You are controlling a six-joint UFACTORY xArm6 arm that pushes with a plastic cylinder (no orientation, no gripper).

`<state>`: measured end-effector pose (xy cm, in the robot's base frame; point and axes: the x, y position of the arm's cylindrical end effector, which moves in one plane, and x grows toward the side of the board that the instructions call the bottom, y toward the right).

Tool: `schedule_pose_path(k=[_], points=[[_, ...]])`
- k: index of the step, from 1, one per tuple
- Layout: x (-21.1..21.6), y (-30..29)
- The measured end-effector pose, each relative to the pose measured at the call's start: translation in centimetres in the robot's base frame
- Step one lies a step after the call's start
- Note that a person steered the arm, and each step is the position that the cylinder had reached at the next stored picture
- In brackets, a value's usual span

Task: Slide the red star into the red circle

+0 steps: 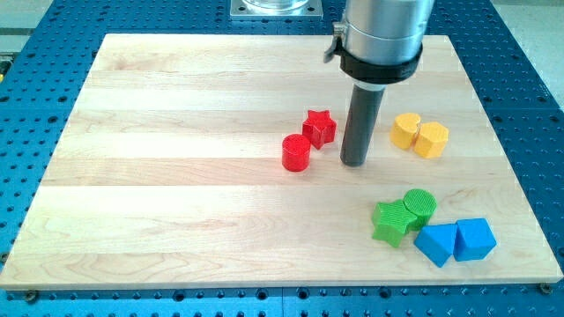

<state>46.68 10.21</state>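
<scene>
My tip (355, 162) rests on the wooden board (176, 176), just to the view's right of the red star (320, 128) and a little lower. A thin gap shows between them — not touching, as far as I can tell. The tool is a plain dark rod, nothing to open or close, and it holds nothing.

The red star sits near the board's middle, slightly toward the view's right. The red circle (296, 152) is just below-left of it, the two touching or nearly so; cannot tell which. The circle is a short upright cylinder.

To the view's right of the rod are two yellow blocks: a yellow one with a notched outline, maybe a heart (405, 130), and a yellow hexagon (432, 139), side by side and touching.

Lower right of the board — a cluster of four. The green star (389, 220) touches the green circle (419, 208) up and to its right. Just below them is a blue triangle (437, 243), with a blue block (475, 239), shape unclear, against its right side.

The cluster is well apart from the red pair. The board lies on a blue perforated table (44, 106).
</scene>
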Motion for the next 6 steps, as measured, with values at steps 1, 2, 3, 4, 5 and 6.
schedule_pose_path(k=[1, 2, 3, 4, 5, 6], points=[[-0.8, 6.4], [-5.3, 3.9], [-6.6, 1.5], [-5.0, -3.2], [-4.0, -3.8], [-1.9, -0.2]])
